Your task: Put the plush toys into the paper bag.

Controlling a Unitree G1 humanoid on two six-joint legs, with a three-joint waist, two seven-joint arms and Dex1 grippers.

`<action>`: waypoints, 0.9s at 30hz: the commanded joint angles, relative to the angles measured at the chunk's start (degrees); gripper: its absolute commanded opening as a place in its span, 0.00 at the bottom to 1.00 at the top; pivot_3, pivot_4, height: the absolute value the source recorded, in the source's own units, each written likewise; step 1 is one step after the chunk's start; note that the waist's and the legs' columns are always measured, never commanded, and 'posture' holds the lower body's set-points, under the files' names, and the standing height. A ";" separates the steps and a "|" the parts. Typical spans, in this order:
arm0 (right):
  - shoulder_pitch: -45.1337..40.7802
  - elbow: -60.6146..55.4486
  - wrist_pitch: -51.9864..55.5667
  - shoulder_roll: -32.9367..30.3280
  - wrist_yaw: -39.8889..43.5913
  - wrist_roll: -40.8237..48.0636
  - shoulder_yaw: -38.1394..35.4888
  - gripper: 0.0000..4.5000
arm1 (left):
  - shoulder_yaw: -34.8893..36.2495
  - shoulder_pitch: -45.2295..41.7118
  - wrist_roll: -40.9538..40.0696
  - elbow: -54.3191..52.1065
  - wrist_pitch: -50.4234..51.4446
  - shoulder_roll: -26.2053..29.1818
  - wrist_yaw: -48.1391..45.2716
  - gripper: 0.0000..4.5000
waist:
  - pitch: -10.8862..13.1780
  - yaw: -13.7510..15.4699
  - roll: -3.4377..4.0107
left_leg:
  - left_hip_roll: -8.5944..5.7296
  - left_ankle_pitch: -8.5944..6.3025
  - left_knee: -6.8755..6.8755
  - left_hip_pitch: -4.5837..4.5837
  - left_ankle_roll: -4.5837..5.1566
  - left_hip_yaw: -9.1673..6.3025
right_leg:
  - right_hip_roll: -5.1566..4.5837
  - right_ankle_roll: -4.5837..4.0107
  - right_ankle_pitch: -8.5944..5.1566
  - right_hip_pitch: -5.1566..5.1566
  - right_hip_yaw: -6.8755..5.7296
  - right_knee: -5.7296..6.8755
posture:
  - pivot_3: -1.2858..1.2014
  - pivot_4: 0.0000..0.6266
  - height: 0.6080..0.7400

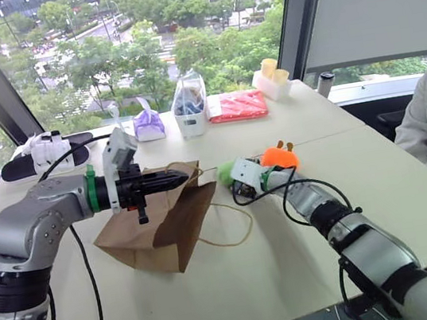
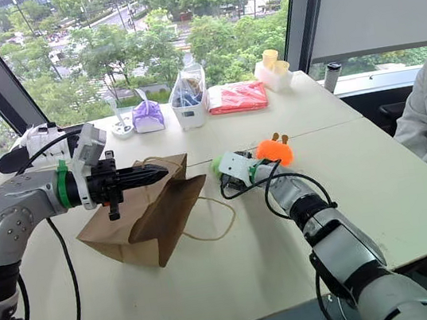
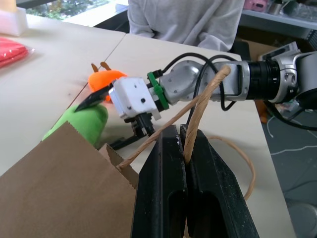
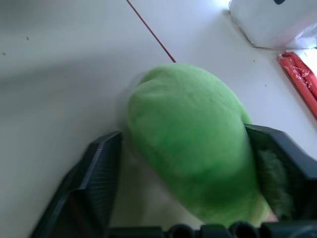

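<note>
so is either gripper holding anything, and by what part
Left gripper pinches the paper bag by its handle; right gripper straddles the green plush toy, not closed.

The left arm is held raised across the front, its forearm roughly level and its left gripper pointed toward the robot's right, with the two black fingers pressed together on the tan handle of the paper bag. The right arm is stretched forward low over the tabletop, its wrist angled slightly down and toward the left. The right gripper is set with its fingers spread on either side of the green plush toy, which lies between them.
</note>
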 commanded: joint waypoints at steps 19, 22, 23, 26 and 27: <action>23.14 -55.93 -1.59 -17.44 7.02 4.31 -10.20 0.01 | 0.56 -1.92 1.24 1.10 -3.04 -1.19 -1.26 0.00 | -0.01 -0.04 -0.02 | -0.05 -0.03 -0.05 -0.11 -0.01 -0.21 | 0.19 0.02 0.00 -0.02 0.20 0.00 | 0.52 0.24 1.00; 26.48 -66.04 0.72 -19.20 10.11 5.09 -11.20 0.01 | 0.00 -3.05 1.79 2.14 -3.31 -1.56 -1.82 0.00 | 0.00 -0.03 -0.01 | -0.05 -0.04 0.03 -0.02 0.00 -0.13 | 0.23 0.02 0.00 -0.03 0.34 -0.05 | 0.52 0.24 1.00; 27.02 -68.52 1.29 -19.29 10.95 5.29 -11.06 0.01 | -0.16 -3.38 1.94 2.48 -3.39 -1.64 -2.06 0.00 | 0.00 0.03 -0.01 | -0.05 -0.04 0.08 0.04 0.00 -0.10 | 0.25 0.02 0.00 0.00 0.37 -0.04 | 0.52 0.24 1.00; 27.96 -73.33 2.06 -19.20 13.41 4.80 -9.57 0.01 | -0.68 -4.17 2.45 3.33 -3.72 -1.90 -2.84 0.00 | -0.02 0.30 -0.04 | -0.01 -0.09 0.13 0.18 0.12 -0.12 | 0.32 0.01 0.01 0.18 0.40 -0.01 | 0.52 0.24 1.00; 27.99 -73.97 1.45 -19.40 14.04 3.74 -8.67 0.01 | -0.83 -4.39 2.62 3.51 -3.81 -2.02 -3.07 0.00 | -0.02 0.34 -0.04 | 0.00 -0.12 0.13 0.22 0.17 -0.14 | 0.32 0.00 0.01 0.23 0.40 -0.01 | 0.52 0.24 1.00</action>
